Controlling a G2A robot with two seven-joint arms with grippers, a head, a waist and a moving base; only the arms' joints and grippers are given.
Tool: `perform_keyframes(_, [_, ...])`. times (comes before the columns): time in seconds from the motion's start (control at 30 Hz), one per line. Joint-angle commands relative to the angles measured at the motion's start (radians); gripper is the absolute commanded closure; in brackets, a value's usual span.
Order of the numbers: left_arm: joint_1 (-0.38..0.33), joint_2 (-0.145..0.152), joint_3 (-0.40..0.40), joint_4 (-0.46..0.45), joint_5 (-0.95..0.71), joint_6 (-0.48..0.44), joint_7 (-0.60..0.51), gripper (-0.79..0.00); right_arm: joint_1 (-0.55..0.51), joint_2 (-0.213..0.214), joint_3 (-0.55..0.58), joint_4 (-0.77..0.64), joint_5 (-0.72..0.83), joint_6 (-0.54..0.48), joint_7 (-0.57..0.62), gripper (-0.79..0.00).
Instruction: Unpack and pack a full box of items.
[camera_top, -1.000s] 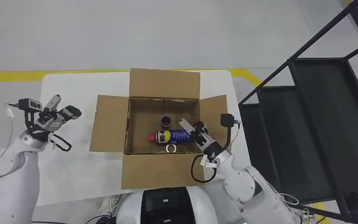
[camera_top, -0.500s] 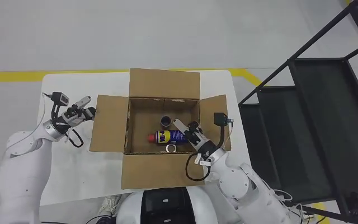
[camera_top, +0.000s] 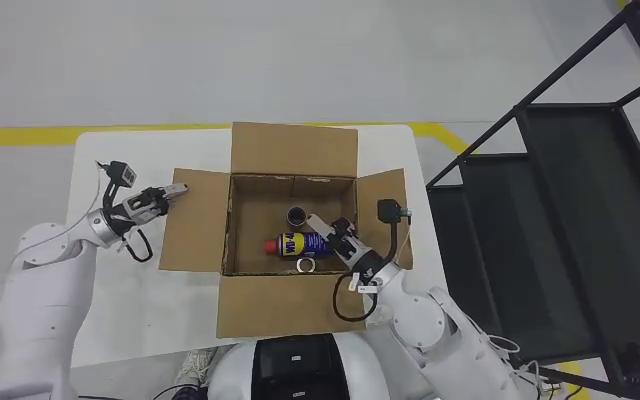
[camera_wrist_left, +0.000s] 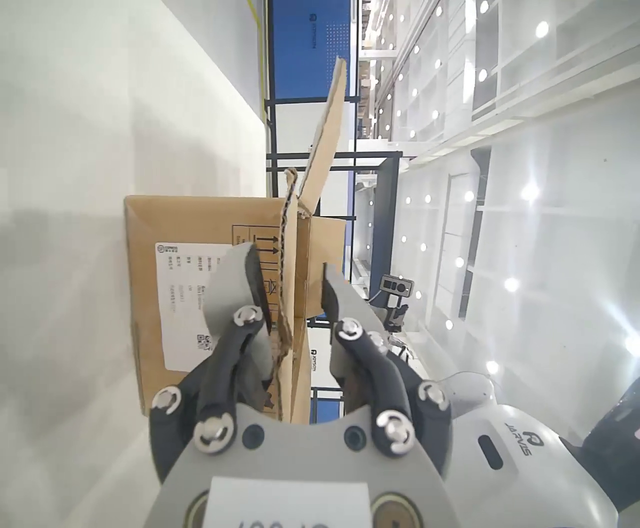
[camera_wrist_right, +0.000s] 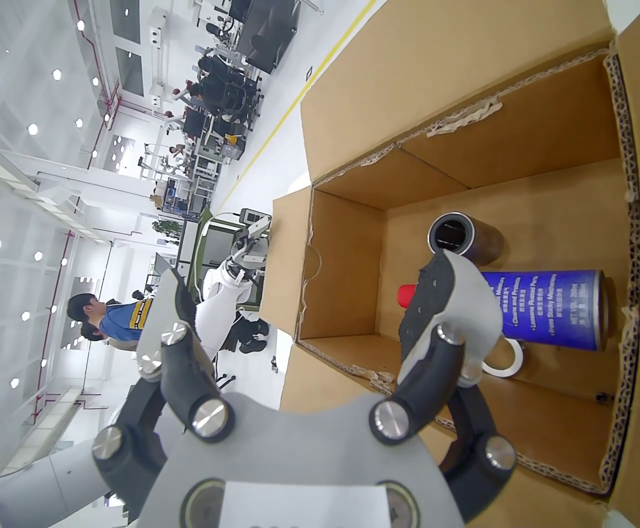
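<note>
White bench (camera_top: 140, 150), and on it sits the big cardboard box (camera_top: 250, 230), all four flaps folded out, wide open to the top view. The left flap (camera_top: 195, 220) is the one getting attention. The left gripper (camera_wrist_left: 287, 272) is right at its outer edge, jaws apart with the corrugated edge running between them. They are not closed on it, and I can't tell whether either pad is touching the cardboard.

Over on the other side, the right gripper (camera_wrist_right: 305, 272) hangs above the right half of the box, jaws spread wide and holding nothing, lined up roughly over the contents.

Down on the box floor lies the spray can (camera_wrist_right: 545, 310), blue with a red cap, on its side across the middle. Just beyond it, towards the far wall, is a dark tube (camera_wrist_right: 465, 240), open end showing. On the near side of the can sits a small white ring (camera_wrist_right: 505, 357), tucked up against it.

So where does that leave us? By my reading, very early. All three items I can make out are inside the box, and neither gripper has one. That means the lifting out is yet to be done, the can looking the likeliest first pick, and then the whole repacking after it.
</note>
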Motion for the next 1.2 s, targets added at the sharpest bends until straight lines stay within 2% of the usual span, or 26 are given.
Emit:
perform_keyframes(0.0, [0.006, 0.002, -0.013, -0.002, -0.027, -0.012, 0.006, 0.000, 0.007, -0.001, -0.002, 0.008, 0.005, -0.004, 0.007, -0.785])
perform_keyframes(0.47, [0.113, 0.031, -0.118, -0.035, -0.141, -0.028, 0.025, 0.000, 0.073, -0.010, -0.039, 0.054, -0.002, -0.011, 0.078, -0.785])
perform_keyframes(0.6, [0.147, 0.040, -0.157, -0.051, -0.133, -0.062, 0.086, 0.000, 0.109, -0.015, -0.072, 0.059, -0.039, 0.006, 0.100, -0.785])
perform_keyframes(0.77, [0.183, 0.049, -0.189, -0.096, -0.143, -0.056, 0.113, 0.000, 0.153, -0.024, -0.113, 0.071, -0.058, 0.032, 0.113, -0.785])
perform_keyframes(0.8, [0.188, 0.051, -0.190, -0.103, -0.139, -0.045, 0.111, -0.071, 0.161, -0.026, -0.119, 0.074, -0.060, 0.036, 0.114, -0.785])
perform_keyframes(0.83, [0.191, 0.052, -0.190, -0.109, -0.138, -0.028, 0.107, -0.582, 0.169, -0.027, -0.126, 0.079, -0.060, 0.038, 0.116, -0.785])
perform_keyframes(0.87, [0.192, 0.054, -0.191, -0.115, -0.136, -0.013, 0.100, -0.785, 0.176, -0.029, -0.133, 0.083, -0.060, 0.042, 0.119, -0.785])
perform_keyframes(1.0, [0.188, 0.063, -0.222, -0.110, -0.136, -0.008, 0.130, -0.785, 0.209, -0.037, -0.164, 0.096, -0.074, 0.058, 0.130, -0.785])
perform_keyframes(1.17, [0.201, 0.081, -0.308, -0.127, -0.150, -0.027, 0.173, -0.785, 0.271, -0.051, -0.222, 0.115, -0.146, 0.118, 0.128, -0.785])
